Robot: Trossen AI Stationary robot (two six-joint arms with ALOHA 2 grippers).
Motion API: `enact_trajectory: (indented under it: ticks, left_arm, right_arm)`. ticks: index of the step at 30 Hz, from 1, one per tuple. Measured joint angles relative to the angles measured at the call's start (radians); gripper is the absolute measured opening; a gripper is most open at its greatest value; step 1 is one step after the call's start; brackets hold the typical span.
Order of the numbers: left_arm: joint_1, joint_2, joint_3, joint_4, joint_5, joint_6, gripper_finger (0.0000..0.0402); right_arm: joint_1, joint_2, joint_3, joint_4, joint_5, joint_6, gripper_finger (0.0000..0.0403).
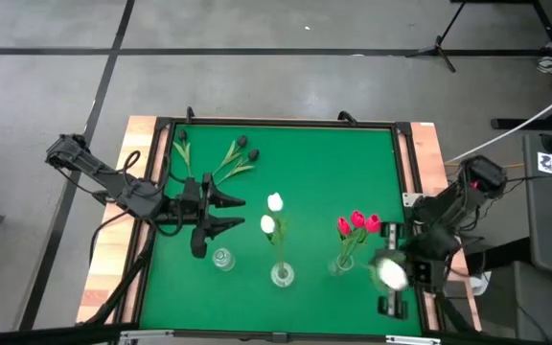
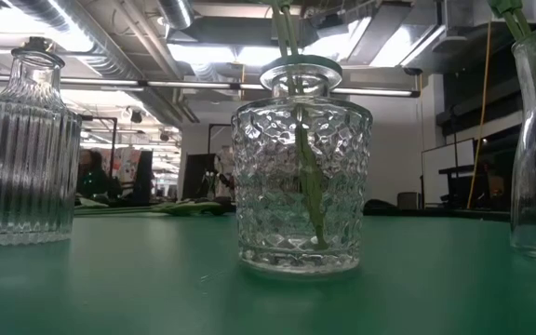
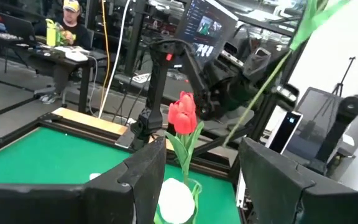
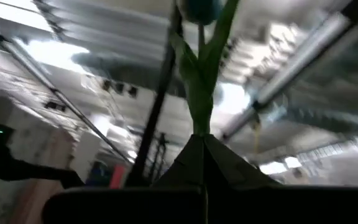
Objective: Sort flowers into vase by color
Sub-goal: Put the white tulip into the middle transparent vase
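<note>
High view: right gripper (image 1: 392,273), lower right, pinches a white tulip (image 1: 389,274) by its green stem, fingers pressed together.
Two white tulips (image 1: 272,213) fill the middle vase (image 1: 283,276); red ones (image 1: 357,223) stand right. Next likely carry it left. Left gripper (image 1: 230,214) waits, fingers spread; black tulips (image 1: 244,148) lie on the tabletop (image 1: 324,172), upper left.

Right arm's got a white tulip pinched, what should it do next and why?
Probably carry it toward the middle vase. The right gripper is shut on a green stem, and its white tulip hangs near the table's right edge, past the red tulips. Two white tulips already stand in the middle vase, so the colour matches. The left gripper waits open nearby.
</note>
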Motion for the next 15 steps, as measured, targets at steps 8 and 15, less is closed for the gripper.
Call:
enact_trajectory:
  ticks: [8, 15]
  left_arm:
    - [-0.013, 0.000, 0.000, -0.049, 0.001, -0.006, 0.0200]
    - [-0.019, 0.000, 0.000, -0.083, 0.001, -0.025, 0.0200]
  right_arm:
    - [-0.037, 0.176, 0.089, -0.002, 0.026, 0.091, 0.0000]
    - [-0.099, 0.319, 0.158, 0.001, 0.093, 0.204, 0.0000]
